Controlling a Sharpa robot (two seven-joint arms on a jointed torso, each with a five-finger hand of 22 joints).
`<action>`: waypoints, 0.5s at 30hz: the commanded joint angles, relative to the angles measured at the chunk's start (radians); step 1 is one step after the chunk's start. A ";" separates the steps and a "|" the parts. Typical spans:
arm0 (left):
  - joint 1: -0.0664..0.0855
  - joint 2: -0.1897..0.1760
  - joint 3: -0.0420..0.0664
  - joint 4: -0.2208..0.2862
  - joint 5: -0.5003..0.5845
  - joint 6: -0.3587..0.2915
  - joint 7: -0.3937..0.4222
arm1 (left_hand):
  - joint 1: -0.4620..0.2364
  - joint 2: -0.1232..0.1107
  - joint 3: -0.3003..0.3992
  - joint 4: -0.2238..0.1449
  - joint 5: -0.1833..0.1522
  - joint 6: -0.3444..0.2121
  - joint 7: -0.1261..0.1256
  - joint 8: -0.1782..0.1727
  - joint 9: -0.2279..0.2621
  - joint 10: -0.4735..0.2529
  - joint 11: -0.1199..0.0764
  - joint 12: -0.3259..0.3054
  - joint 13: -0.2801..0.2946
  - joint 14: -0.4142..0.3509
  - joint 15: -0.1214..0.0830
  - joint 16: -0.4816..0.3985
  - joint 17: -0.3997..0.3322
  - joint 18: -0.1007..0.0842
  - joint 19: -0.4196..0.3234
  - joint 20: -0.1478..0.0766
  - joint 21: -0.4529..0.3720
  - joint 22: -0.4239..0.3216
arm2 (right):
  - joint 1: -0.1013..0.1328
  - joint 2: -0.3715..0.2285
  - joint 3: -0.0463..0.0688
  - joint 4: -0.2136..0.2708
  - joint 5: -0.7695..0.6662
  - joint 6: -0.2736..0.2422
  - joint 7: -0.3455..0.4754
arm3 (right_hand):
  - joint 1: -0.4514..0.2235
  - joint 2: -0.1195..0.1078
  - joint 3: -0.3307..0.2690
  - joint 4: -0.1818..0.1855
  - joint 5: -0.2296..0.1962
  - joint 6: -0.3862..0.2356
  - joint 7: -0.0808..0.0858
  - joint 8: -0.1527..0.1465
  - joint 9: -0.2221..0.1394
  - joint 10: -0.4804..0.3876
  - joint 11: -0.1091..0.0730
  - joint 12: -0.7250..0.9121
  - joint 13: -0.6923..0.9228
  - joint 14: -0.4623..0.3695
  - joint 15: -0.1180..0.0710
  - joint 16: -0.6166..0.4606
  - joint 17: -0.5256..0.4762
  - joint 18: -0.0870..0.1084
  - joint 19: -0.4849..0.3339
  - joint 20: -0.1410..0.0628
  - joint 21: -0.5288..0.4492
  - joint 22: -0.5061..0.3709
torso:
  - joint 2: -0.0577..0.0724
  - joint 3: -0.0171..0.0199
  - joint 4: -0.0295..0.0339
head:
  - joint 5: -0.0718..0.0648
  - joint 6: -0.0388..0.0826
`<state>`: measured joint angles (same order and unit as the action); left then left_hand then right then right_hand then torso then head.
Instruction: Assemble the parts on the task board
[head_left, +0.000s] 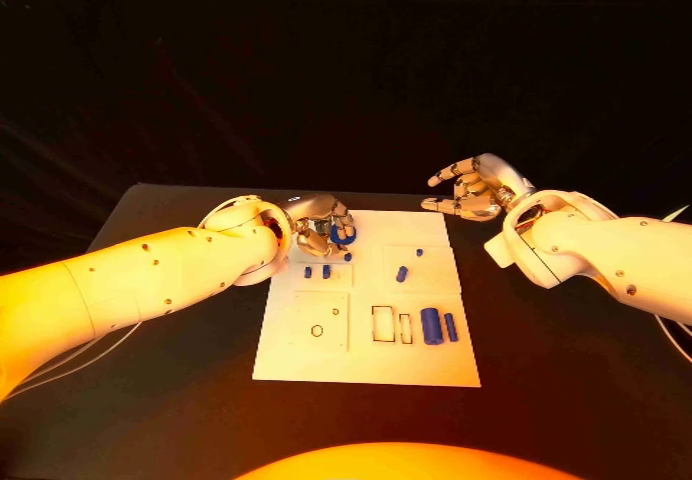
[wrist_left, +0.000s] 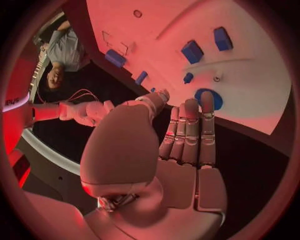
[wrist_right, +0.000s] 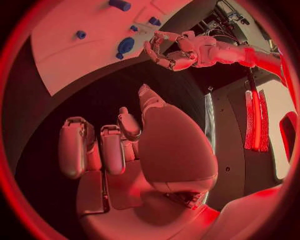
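Several blue parts lie loose on the task board (head_left: 433, 370), so the assembly looks, at a guess, early — most of the work appears left to do. The board sits in the middle of the black table (head_left: 577, 400).

At the board's far left corner, the left hand (head_left: 320, 225) hovers over a blue ring-shaped part (head_left: 343, 235). In the left wrist view its fingers (wrist_left: 190, 132) are stretched out side by side with the tips just at the ring (wrist_left: 209, 98); whether they touch or pinch it cannot be told from these pictures. The right hand (head_left: 473, 190) hangs off the board's far right corner, above the table, fingers curled loosely and apart, holding nothing; the right wrist view shows its fingers (wrist_right: 112, 150) bare.

Counted in the head view: one ring by the left hand; two short upright pieces (head_left: 317, 271) in the left middle section, plus a small one nearer the ring; two small pieces (head_left: 402, 272) in the right middle section; two larger cylinders (head_left: 431, 325) side by side in the near right section. That makes roughly eight blue parts, though the smallest are hard to separate. Beside the cylinders lie outlined rectangular slots (head_left: 384, 323), apparently unfilled, and a small round hole (head_left: 317, 330) shows in the near left section — places still waiting for parts, as far as can be judged.
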<state>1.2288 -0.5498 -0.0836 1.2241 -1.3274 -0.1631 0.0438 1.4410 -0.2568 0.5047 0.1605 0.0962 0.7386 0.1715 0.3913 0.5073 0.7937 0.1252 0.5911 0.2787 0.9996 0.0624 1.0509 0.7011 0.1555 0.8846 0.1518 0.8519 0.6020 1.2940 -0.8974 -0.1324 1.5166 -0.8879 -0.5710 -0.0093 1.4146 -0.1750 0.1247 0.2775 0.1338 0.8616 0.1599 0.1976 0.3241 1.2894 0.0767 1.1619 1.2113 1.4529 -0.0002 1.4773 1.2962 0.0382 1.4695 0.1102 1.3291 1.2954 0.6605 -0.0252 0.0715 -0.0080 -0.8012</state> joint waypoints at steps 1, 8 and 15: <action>-0.002 0.021 -0.002 -0.021 -0.061 0.024 -0.005 | -0.010 -0.010 0.022 -0.011 0.002 0.019 0.004 -0.014 -0.016 0.004 0.006 -0.019 -0.013 0.023 0.000 0.028 -0.010 0.027 0.025 0.007 0.022 0.014 | -0.001 0.002 0.000 0.000 -0.001 0.001 0.003 | -0.023 0.006 0.030 0.008 0.009 -0.001 -0.002 0.025 0.007 -0.031 -0.004 -0.007 -0.007 0.070 -0.005 -0.015 0.096 0.018 0.004 -0.013 -0.008 0.131 | 0.002 -0.0008 -0.0017 | 0.001 0.001; -0.005 0.060 -0.004 -0.064 -0.151 0.034 -0.017 | -0.010 -0.008 0.009 -0.021 0.004 0.023 0.010 -0.033 -0.043 -0.001 0.009 -0.035 -0.038 0.033 0.002 0.081 -0.011 0.028 0.036 0.008 0.042 0.028 | -0.002 0.005 0.000 -0.001 -0.001 0.001 0.004 | -0.023 0.006 0.030 0.008 0.009 -0.001 -0.002 0.025 0.007 -0.031 -0.004 -0.007 -0.007 0.070 -0.005 -0.015 0.096 0.018 0.004 -0.013 -0.008 0.131 | 0.002 -0.0001 -0.0019 | 0.000 0.002; -0.006 0.081 -0.005 -0.086 -0.171 0.056 -0.026 | -0.006 -0.003 0.010 -0.026 0.004 0.032 0.011 -0.040 -0.055 -0.001 0.010 -0.043 -0.050 0.034 0.003 0.104 -0.014 0.028 0.039 0.009 0.054 0.037 | -0.002 0.007 0.000 -0.001 -0.001 0.002 0.003 | -0.023 0.006 0.030 0.008 0.009 -0.001 -0.002 0.025 0.007 -0.031 -0.004 -0.007 -0.007 0.070 -0.005 -0.015 0.096 0.018 0.004 -0.013 -0.008 0.131 | 0.002 0.0001 -0.0012 | -0.003 -0.001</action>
<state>1.2232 -0.4732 -0.0886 1.1398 -1.4941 -0.1162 0.0200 1.4406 -0.2570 0.4901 0.1460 0.0962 0.7533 0.1781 0.3712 0.4603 0.7936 0.1254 0.5596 0.2391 1.0276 0.0660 1.1348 0.6993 0.1787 0.9114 0.1609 0.8906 0.6241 1.2933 -0.8917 -0.1325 1.5150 -0.8878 -0.5708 -0.0083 1.4146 -0.1750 0.1247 0.2775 0.1338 0.8616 0.1599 0.1977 0.3241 1.2894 0.0767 1.1619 1.2108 1.4529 -0.0002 1.4773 1.2962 0.0382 1.4695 0.1101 1.3291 1.2954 0.6627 -0.0255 0.0697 -0.0097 -0.8005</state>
